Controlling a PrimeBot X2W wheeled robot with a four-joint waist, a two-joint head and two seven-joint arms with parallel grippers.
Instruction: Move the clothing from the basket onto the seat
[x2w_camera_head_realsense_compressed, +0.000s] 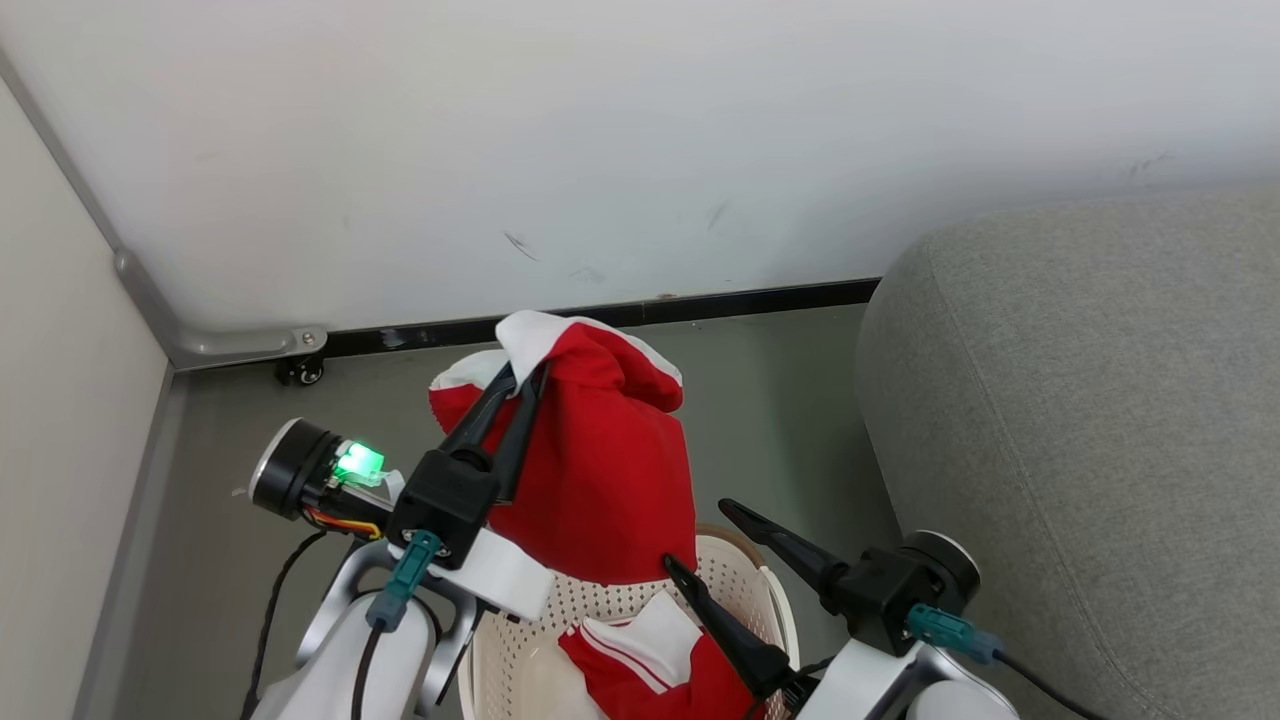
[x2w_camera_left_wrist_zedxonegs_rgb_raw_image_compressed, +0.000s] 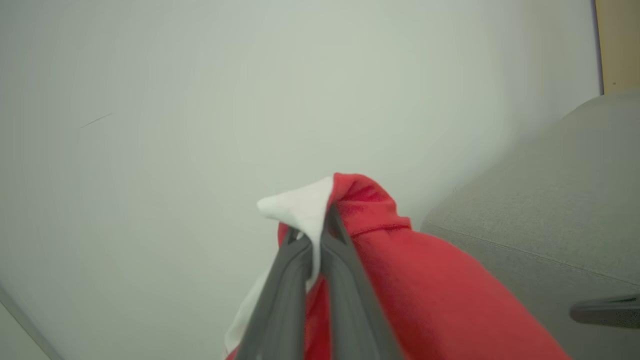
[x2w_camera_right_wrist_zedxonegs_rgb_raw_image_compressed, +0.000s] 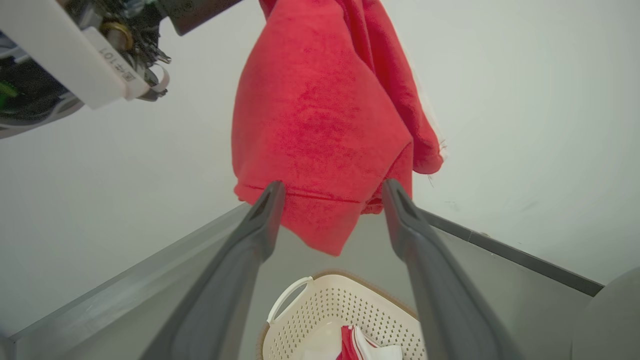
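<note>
Clothing (x2w_camera_head_realsense_compressed: 600, 470) hangs in the air from the left claw (x2w_camera_head_realsense_compressed: 527, 378). Its two dark fingers (x2w_camera_left_wrist_zedxonegs_rgb_raw_image_compressed: 287, 290) are clenched tight on a fold at the top, where the white part meets the red part. The rest of the red cloth droops down in a big soft bunch. It hangs over the basket (x2w_camera_right_wrist_zedxonegs_rgb_raw_image_compressed: 320, 312). In the right wrist view its low edge is up above the rim, not touching it.

A second piece (x2w_camera_head_realsense_compressed: 650, 655) lies down inside the basket. It is red with white parts and thin white stripes.

The right claw (x2w_camera_head_realsense_compressed: 698, 534) is lower down, above the basket's right side. Its fingers are spread wide and hold nothing. The tips point up at the bottom edge of the hanging cloth. I cannot tell if they touch it.

The basket stands on the grey floor (x2w_camera_head_realsense_compressed: 790, 400), near the white wall (x2w_camera_head_realsense_compressed: 640, 150). The grey seat (x2w_camera_head_realsense_compressed: 1080, 420) is on the robot's right, beside the basket. The hanging clothing is to the left of the seat and apart from it.
</note>
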